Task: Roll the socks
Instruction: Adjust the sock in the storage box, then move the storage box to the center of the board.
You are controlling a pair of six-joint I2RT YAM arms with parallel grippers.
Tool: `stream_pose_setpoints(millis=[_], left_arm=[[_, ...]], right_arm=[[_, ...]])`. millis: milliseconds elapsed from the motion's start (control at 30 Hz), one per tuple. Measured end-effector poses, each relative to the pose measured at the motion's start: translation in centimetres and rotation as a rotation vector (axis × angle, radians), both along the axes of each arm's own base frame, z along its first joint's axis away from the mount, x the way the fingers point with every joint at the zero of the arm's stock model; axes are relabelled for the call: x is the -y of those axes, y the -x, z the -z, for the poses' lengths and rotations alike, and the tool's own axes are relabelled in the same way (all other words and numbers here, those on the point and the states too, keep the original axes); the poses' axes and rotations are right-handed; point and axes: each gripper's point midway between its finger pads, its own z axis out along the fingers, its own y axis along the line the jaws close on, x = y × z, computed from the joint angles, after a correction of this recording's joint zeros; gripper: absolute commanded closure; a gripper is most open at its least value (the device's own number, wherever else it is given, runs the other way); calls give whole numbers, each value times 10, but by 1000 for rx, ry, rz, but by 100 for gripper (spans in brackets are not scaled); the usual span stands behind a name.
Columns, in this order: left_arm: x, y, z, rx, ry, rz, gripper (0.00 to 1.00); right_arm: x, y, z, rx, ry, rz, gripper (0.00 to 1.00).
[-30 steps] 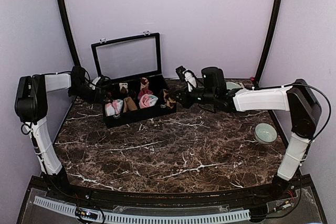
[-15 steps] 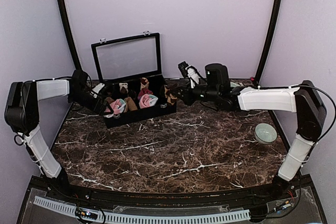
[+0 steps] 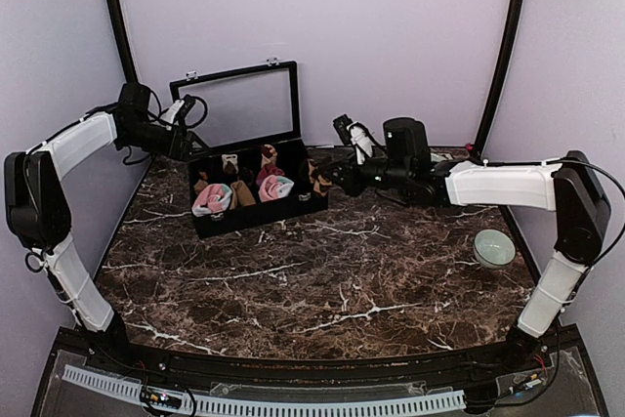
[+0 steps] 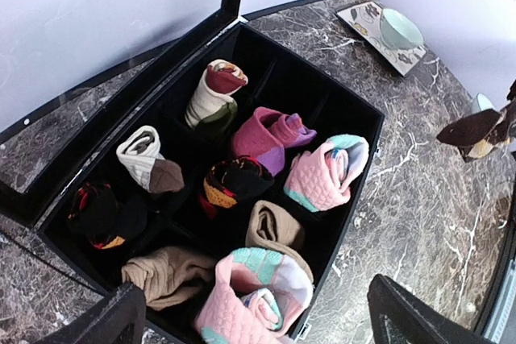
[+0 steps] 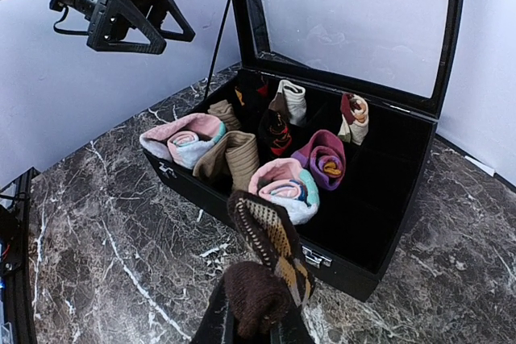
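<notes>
While right hand grips sock, box ahead

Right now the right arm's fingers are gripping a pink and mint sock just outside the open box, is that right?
No. The right fingers are shut on the dark brown sock with tan diamond checks, not a pink one; the right wrist view shows it. It is held outside the open box.
</notes>
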Motion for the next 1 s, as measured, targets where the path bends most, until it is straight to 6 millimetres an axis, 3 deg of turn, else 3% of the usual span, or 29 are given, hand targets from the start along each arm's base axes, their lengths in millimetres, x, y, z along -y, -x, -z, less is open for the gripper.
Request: stream_pose_setpoints(millis=[67, 167, 400, 567, 767, 867, 933, 1000], left_arm=[[-6, -2, 1, -15, 9, -31, 1], [-21, -8, 17, -59, 1, -98, 1], [-56, -22, 93, -189, -77, -234, 1], [-60, -28, 122, -232, -94, -256, 2], [-63, -30, 156, -286, -116, -262, 37], [-60, -29, 161, -293, -111, -247, 53], [-57, -29, 159, -293, -107, -246, 57], [-58, -29, 158, -298, -112, -266, 55]], right_arm=[[0, 0, 1, -2, 2, 0, 100], [2, 2, 5, -7, 6, 0, 100], [9, 10, 21, -41, 29, 2, 100], [9, 10, 19, -43, 23, 4, 100], [11, 12, 20, -46, 22, 5, 100], [11, 13, 21, -49, 25, 5, 100], [12, 13, 20, -47, 23, 5, 100], [12, 14, 18, -44, 19, 4, 100]])
